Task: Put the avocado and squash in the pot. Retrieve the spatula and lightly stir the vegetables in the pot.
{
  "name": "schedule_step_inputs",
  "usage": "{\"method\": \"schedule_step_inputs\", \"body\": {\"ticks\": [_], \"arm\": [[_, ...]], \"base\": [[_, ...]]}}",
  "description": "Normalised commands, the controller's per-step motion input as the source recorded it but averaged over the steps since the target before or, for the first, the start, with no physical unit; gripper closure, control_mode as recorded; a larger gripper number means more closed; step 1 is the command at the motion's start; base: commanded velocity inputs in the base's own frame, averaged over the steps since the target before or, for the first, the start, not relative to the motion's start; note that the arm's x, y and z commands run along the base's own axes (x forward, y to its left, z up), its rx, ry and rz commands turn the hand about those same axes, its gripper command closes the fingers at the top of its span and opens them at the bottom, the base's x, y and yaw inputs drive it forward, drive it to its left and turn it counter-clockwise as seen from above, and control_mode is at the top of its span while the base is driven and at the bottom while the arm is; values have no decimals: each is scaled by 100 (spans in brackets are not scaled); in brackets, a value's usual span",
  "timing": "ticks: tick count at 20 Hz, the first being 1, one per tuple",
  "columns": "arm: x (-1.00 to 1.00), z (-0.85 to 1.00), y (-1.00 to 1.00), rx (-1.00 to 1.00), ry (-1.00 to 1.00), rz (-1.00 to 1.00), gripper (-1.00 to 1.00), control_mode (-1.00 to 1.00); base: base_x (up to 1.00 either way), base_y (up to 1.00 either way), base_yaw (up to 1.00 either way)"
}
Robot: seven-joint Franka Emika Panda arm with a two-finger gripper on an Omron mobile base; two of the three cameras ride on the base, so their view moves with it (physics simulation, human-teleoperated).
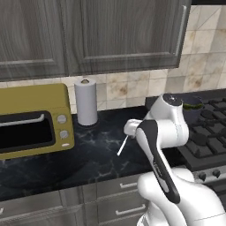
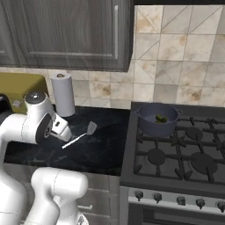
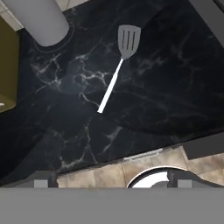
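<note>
On the dark marble counter (image 2: 101,149), left of the stove (image 2: 176,154), lies the spatula (image 2: 81,135), flat, with its slotted head toward the backsplash and its pale handle running toward the counter's front edge. The hand view looks straight down on it: the spatula (image 3: 116,65) sits well apart from the paper towel roll (image 3: 37,19) at the upper left, and the slots in the head are plain there, which neither base view resolves. The gripper (image 3: 111,181) hangs above the counter's front edge with its fingertips spread wide at the bottom of that view, holding nothing.

The right base view gives what the others lack: the pot (image 2: 157,118) on a rear burner of the stove, with the avocado (image 2: 159,117) and a bit of green squash (image 2: 164,119) inside it. From the left base view the arm covers most of the spatula, leaving just the handle (image 1: 122,145) showing, and the pot (image 1: 194,106) is half hidden behind the arm. That view also shows the yellow toaster oven (image 1: 33,119) beside the paper towel roll (image 1: 86,101).
</note>
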Motion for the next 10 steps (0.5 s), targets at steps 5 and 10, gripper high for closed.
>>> {"method": "schedule_step_inputs", "body": {"ticks": [5, 10], "arm": [[43, -14, 2, 0, 50, 0, -100, -100], [27, -82, 5, 0, 9, 0, -100, -100]], "base": [[0, 0, 0], [0, 0, 0]]}}
